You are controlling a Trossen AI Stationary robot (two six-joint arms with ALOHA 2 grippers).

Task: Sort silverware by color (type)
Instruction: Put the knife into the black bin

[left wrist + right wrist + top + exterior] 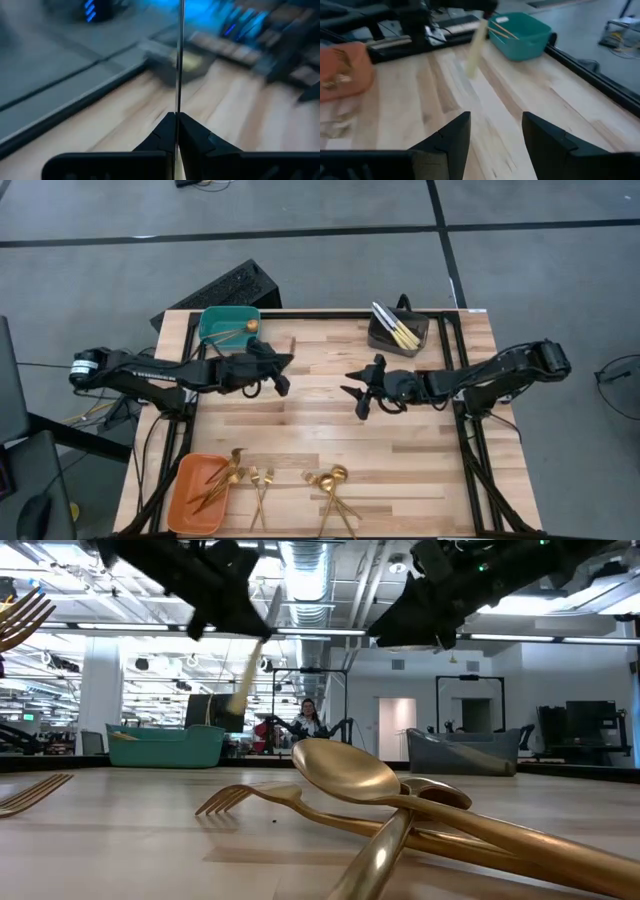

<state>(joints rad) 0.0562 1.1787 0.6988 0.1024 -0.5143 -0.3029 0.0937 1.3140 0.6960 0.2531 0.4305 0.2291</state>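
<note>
Two hands up over the counter (330,430). My left hand (283,373) is pinched shut on one knife (477,44), held by the thin blade, pale handle dangling. Risk: it twists or slips out mid-carry and drops. My right hand (359,389) hangs wide open, empty, close opposite; a straight crossing could clip it. Grey bin (398,332) with knives sits at the far right edge. Mid-counter is bare; loose spoons and forks (330,480) crowd the near edge.

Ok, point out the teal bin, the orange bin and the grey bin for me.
teal bin (218,319): high view, bare floor inside it.
orange bin (186,511): high view, bare floor near its lower left corner.
grey bin (419,342): high view, its right rim.
</note>
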